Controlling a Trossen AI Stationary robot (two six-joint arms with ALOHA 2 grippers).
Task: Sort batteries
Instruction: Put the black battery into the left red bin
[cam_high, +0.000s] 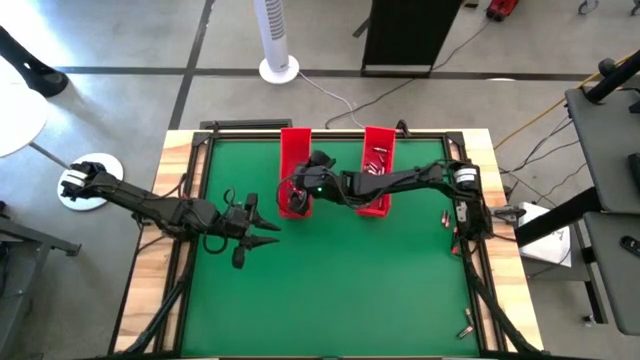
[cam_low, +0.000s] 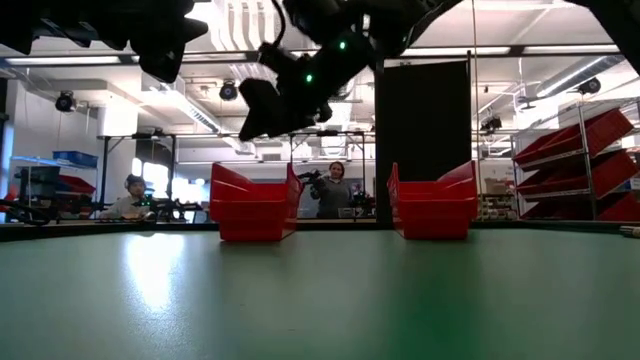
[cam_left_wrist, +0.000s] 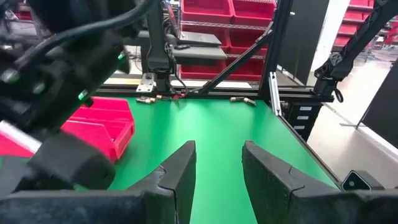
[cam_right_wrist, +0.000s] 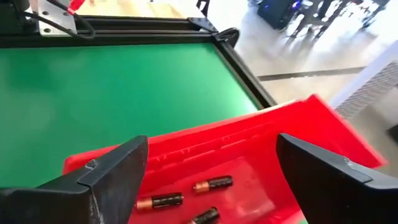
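Note:
Two long red trays stand side by side at the table's far middle: the left tray (cam_high: 296, 150) and the right tray (cam_high: 377, 170). My right gripper (cam_right_wrist: 211, 146) hangs open above the near end of the left tray (cam_right_wrist: 261, 155), where three dark batteries (cam_right_wrist: 212, 183) lie on the tray floor. In the high view the right gripper (cam_high: 295, 198) reaches across from the right. More batteries (cam_high: 378, 160) lie in the right tray. My left gripper (cam_high: 262, 228) is open, raised above the green mat, just left of and nearer than the left tray, touching nothing.
Loose batteries lie by the table's right edge (cam_high: 447, 215) and at its near right corner (cam_high: 465, 325); the left wrist view shows some of the loose batteries (cam_left_wrist: 242, 99). A black frame rims the green mat (cam_high: 350, 290). Two people (cam_low: 335, 190) are in the room beyond the table.

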